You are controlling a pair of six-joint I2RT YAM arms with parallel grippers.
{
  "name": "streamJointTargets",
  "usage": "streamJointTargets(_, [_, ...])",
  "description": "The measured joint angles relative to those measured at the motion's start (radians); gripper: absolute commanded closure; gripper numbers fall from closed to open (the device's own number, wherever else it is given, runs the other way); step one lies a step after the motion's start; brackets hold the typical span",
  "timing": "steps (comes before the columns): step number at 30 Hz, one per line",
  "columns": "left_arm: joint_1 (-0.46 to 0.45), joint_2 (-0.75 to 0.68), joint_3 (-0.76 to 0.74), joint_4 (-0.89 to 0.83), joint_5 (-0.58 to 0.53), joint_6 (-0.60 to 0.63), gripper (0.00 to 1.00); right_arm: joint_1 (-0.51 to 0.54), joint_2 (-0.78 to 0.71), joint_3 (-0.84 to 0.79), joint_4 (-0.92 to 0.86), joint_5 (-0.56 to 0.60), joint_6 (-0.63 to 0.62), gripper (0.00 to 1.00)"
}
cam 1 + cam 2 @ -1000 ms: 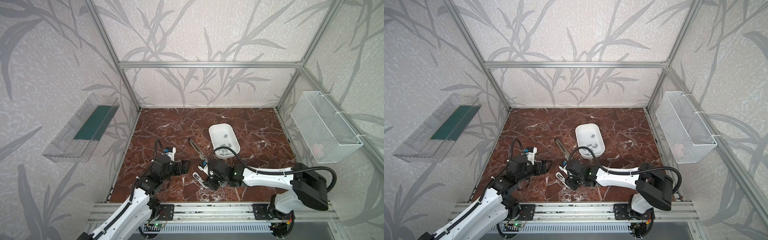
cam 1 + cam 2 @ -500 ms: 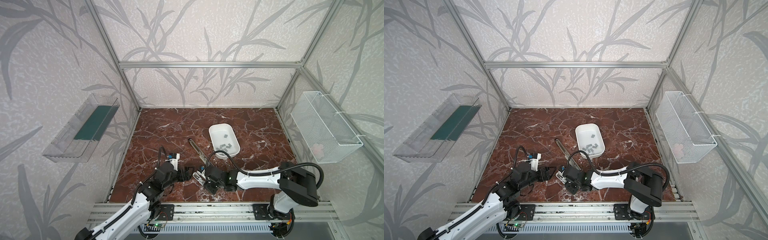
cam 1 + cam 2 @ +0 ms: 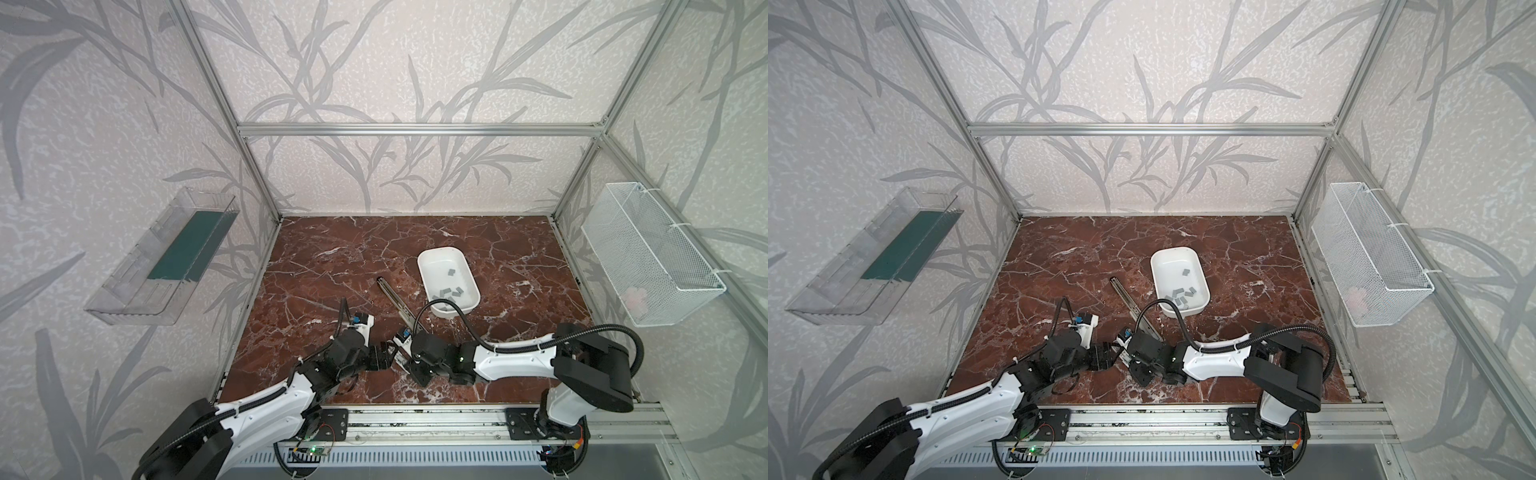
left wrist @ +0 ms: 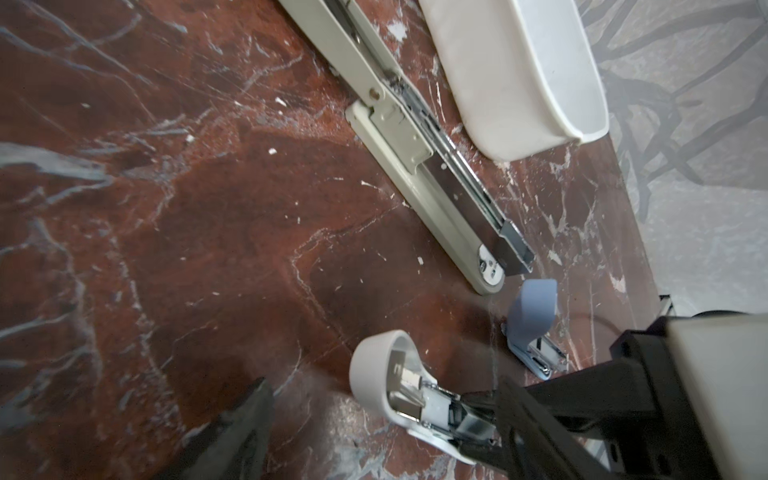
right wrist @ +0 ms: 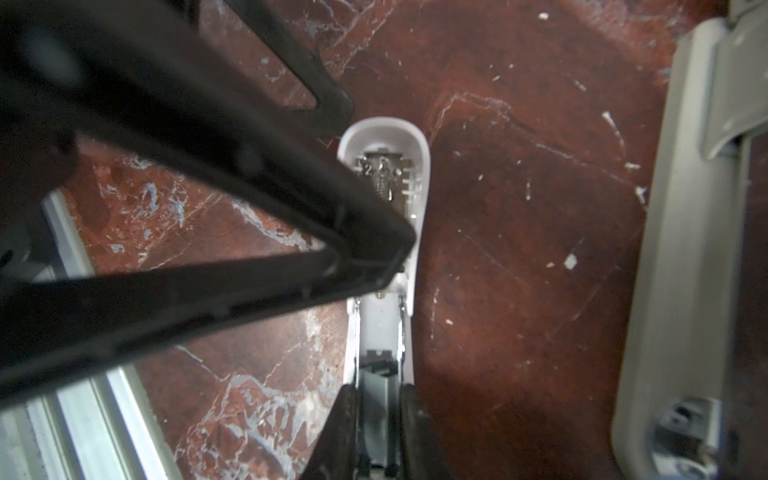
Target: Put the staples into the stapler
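Several grey staples (image 3: 451, 293) lie loose in a white tray (image 3: 440, 250) right of centre on the red-brown marble table (image 3: 332, 257), which is white-veined and scuffed. Just left of the tray a long grey stapler (image 3: 395, 297) lies opened flat. Leaf-patterned walls (image 3: 374, 62) and an aluminium frame (image 3: 415, 129) enclose the table. A clear bin (image 3: 162, 257) hangs at the left and a wire basket (image 3: 648, 253) at the right. At lower centre the right fingers (image 5: 345, 424) clamp a small white stapler (image 5: 422, 178), opened, while the left fingers (image 5: 291, 216) stand apart astride its head.
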Motion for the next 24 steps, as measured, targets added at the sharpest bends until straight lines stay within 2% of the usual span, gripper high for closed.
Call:
streamJointTargets(4, [-0.013, 0.113, 0.001, 0.122, -0.027, -0.02, 0.25, 0.0, -0.006, -0.022, 0.037, -0.001, 0.013, 0.83])
streamJointTargets(7, [-0.02, 0.213, 0.015, 0.224, -0.043, -0.036, 0.33, 0.0, -0.014, -0.039, 0.058, -0.004, 0.025, 0.83])
streamJointTargets(13, [-0.028, 0.446, 0.053, 0.449, -0.029, -0.073, 0.7, -0.002, -0.024, -0.069, 0.105, -0.023, 0.049, 0.83])
streamJointTargets(15, [-0.03, 0.511, 0.065, 0.505, -0.013, -0.081, 0.75, -0.005, -0.024, -0.076, 0.12, -0.032, 0.06, 0.83])
streamJointTargets(19, [-0.033, 0.519, 0.069, 0.508, -0.015, -0.08, 0.8, -0.015, -0.025, -0.086, 0.141, -0.05, 0.078, 0.83])
streamJointTargets(24, [-0.04, 0.377, 0.104, 0.287, -0.052, -0.059, 0.89, -0.019, -0.041, -0.094, 0.152, -0.06, 0.084, 0.64])
